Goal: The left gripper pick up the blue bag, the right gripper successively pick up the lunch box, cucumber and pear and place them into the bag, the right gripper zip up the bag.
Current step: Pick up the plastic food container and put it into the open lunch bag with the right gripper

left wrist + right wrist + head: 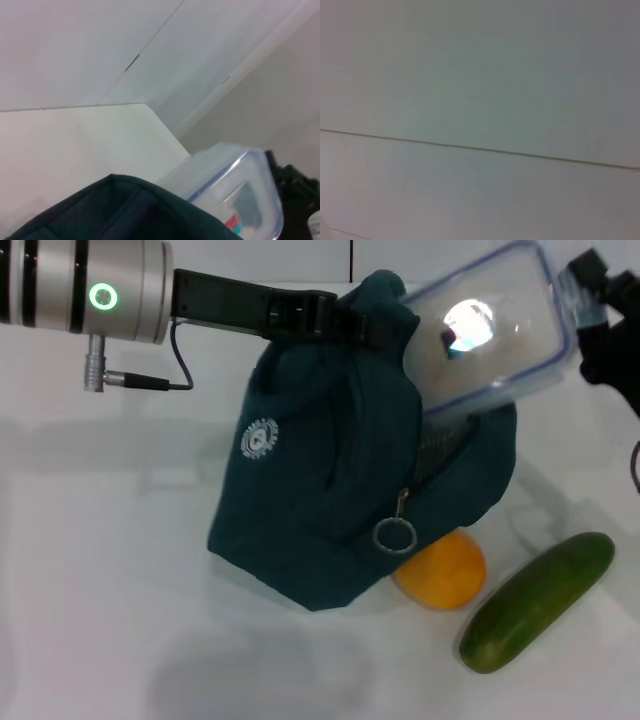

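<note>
The dark blue bag [330,480] stands on the white table, and its rim shows in the left wrist view [125,210]. My left gripper [345,315] is shut on the bag's top edge and holds it up. My right gripper [592,302] is shut on the far end of the clear lunch box [490,330] with a blue-rimmed lid. The box is tilted, with its lower end at the bag's opening, and it also shows in the left wrist view [235,185]. The round yellow-orange pear lies against the bag's front. The green cucumber [540,600] lies to the right of the pear.
A zipper pull with a metal ring [395,533] hangs on the bag's front side. The white table [110,590] spreads to the left and in front of the bag. The right wrist view shows only a plain white surface [480,75].
</note>
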Controlling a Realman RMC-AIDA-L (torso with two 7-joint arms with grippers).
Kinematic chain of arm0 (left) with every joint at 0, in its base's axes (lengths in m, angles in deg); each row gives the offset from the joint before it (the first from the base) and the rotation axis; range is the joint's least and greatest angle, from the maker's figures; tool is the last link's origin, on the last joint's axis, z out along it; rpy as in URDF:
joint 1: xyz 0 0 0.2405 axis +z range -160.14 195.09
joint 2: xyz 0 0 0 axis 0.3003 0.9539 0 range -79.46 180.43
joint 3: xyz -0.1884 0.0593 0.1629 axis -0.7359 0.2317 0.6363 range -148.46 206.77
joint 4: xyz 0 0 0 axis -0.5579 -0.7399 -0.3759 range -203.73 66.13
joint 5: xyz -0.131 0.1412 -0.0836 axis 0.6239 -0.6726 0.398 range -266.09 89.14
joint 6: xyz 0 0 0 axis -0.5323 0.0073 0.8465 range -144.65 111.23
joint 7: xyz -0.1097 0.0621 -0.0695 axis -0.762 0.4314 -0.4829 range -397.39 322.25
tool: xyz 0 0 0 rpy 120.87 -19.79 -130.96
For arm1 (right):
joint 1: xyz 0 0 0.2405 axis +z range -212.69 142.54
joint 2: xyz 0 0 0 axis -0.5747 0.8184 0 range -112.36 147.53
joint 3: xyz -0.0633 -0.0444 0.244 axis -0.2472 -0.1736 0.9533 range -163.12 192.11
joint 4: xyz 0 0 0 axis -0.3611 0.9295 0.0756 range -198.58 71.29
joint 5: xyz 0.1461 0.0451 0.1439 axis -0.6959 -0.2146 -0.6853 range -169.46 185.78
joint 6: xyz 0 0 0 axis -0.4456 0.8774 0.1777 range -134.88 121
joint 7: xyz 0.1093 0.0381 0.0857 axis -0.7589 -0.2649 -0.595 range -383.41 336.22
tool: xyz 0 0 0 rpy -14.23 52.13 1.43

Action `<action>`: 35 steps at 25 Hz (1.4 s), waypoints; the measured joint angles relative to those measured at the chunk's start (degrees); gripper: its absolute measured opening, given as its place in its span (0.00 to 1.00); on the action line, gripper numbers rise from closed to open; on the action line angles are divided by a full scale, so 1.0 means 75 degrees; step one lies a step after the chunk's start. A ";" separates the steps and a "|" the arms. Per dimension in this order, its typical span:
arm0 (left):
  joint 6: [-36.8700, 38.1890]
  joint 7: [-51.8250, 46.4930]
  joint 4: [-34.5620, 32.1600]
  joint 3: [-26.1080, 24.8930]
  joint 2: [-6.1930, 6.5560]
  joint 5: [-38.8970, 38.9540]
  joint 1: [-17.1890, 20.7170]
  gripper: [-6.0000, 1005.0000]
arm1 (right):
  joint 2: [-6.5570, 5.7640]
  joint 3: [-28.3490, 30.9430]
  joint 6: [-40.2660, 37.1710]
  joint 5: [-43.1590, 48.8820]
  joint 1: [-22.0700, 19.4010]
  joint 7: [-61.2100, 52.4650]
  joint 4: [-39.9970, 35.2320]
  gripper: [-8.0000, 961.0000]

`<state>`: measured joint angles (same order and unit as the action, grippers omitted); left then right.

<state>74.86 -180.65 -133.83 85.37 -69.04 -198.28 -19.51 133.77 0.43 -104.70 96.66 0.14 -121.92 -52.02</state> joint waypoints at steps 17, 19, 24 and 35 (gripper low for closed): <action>-0.0069 0.0064 0.0066 0.0027 -0.0017 0.0132 -0.0061 0.07 | 0.0000 0.0366 0.0784 0.0948 0.0169 0.0161 0.0149 0.20; -0.0070 0.0108 0.0105 0.0027 -0.0013 0.0200 -0.0066 0.07 | 0.0000 0.0383 0.0934 0.1123 0.0243 0.0161 0.0194 0.20; -0.0077 0.0130 0.0143 0.0030 -0.0010 0.0217 -0.0072 0.07 | 0.0000 0.0370 0.1178 0.1352 0.0456 0.0162 0.0363 0.21; -0.0081 0.0206 0.0215 0.0065 -0.0012 0.0218 -0.0049 0.07 | -0.0001 0.0411 0.1225 0.1691 0.0503 0.0115 0.0255 0.23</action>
<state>74.25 -179.11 -132.22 85.86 -69.13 -196.64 -19.88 133.77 3.51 -95.51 109.34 3.91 -121.06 -50.10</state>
